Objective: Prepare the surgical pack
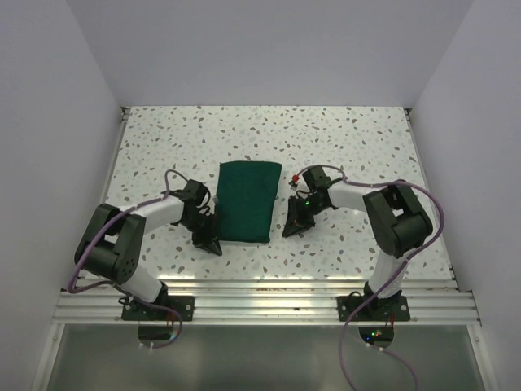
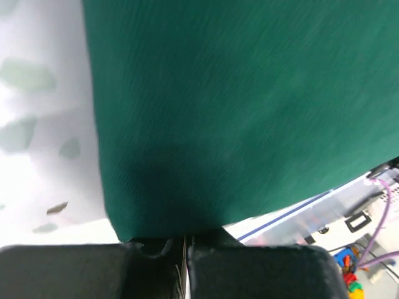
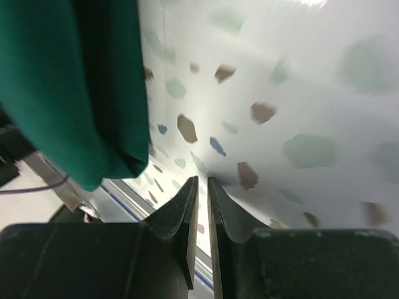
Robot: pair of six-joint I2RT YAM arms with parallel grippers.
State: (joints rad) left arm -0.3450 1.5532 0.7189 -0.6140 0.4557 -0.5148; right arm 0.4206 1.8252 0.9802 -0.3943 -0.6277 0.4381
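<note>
Surgical pack: compact dark green rectangular bundle, folded, flat on the speckled bench, about mid-bench between the two arms; long side runs near to far; no tray, instruments or pads showing outside the cloth.

Left gripper: low at the pack's near-left corner; in the left wrist view the fingers stand pressed almost together, only a hairline slit between them; the green cloth's near edge comes right down to the fingertips; cannot tell whether any cloth is caught in the slit.

Right gripper: just right of the pack's near-right corner, apart from it; in the right wrist view the fingers are drawn nearly together with a thin gap, nothing in it; tips point at bare bench; the pack's rounded folded edge hangs in at the left of that view, not touching.

Aluminium rail along the near edge carries both bases; purple cable loops off the left arm.

Writing: a small pale patch near the rail in the left wrist view, too blurred to read.
</note>
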